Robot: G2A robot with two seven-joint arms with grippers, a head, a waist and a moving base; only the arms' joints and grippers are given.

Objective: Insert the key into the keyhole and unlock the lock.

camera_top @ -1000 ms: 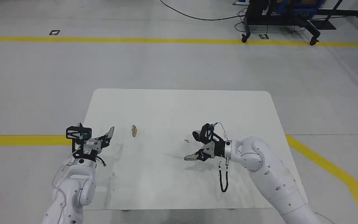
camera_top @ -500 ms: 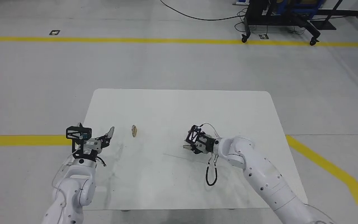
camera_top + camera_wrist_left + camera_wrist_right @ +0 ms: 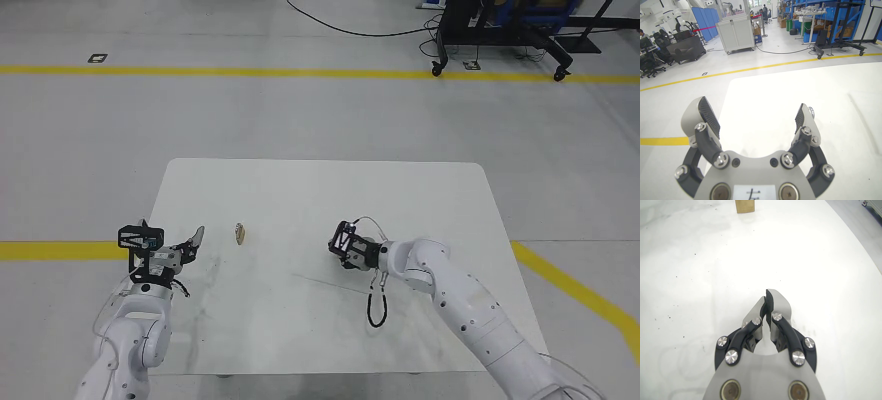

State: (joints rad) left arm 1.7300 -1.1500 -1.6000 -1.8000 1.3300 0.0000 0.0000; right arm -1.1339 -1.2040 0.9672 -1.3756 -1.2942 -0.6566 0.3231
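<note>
A small brass lock (image 3: 240,233) lies on the white table (image 3: 400,190), left of the middle. In the right wrist view its brass body (image 3: 745,206) sits well ahead of my right gripper (image 3: 767,298). That gripper is shut, pads pressed together just above the table, and I see no key between them. From above, the right gripper (image 3: 340,243) is right of the lock with a clear gap. My left gripper (image 3: 192,242) hovers open at the table's left edge, a little left of the lock. Between its fingers (image 3: 753,108) there is nothing; a small silvery metal piece (image 3: 811,111) peeks from behind one fingertip.
A black cable loop (image 3: 378,305) hangs from the right forearm over the table. Dark specks and faint smears mark the tabletop (image 3: 677,279). Yellow floor lines (image 3: 300,72) run behind and beside the table.
The right gripper, open a second ago, has shut and shifted left and slightly back, toward the lock. The left arm has stayed where it was.
</note>
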